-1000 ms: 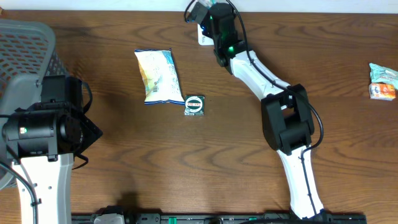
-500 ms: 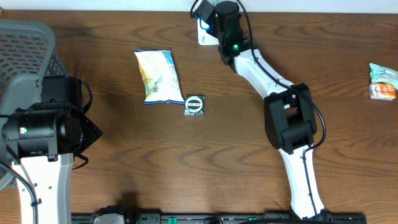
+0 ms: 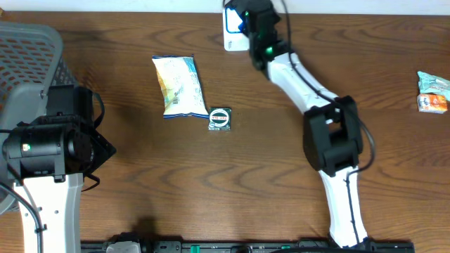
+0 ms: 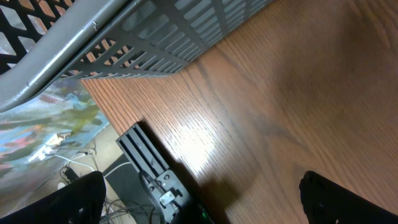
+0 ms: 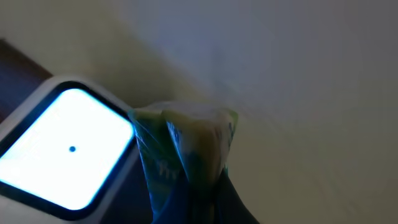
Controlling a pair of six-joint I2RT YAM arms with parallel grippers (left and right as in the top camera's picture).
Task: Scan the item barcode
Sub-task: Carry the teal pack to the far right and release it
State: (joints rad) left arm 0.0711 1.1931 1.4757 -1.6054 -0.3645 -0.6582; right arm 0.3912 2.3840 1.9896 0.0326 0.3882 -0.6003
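The item is a small green and yellow packet (image 5: 186,155), pinched in my right gripper (image 5: 208,208), which is shut on it. It hangs just right of the scanner's glowing white window (image 5: 62,149). From overhead, the right gripper (image 3: 244,15) sits at the table's far edge, over the white scanner (image 3: 230,39), and the packet is hidden under it. My left gripper (image 4: 211,208) is open with nothing between its dark fingertips (image 4: 78,199), high over bare wood near the table's front left edge.
A grey mesh basket (image 3: 28,49) stands at the far left beside the left arm (image 3: 53,147). A white snack bag (image 3: 178,86) and a small round-labelled packet (image 3: 220,118) lie mid-table. Another packet (image 3: 432,91) lies at the right edge.
My right gripper has shifted to the right and toward the table's far edge with the packet, over the scanner. The left arm has not moved.
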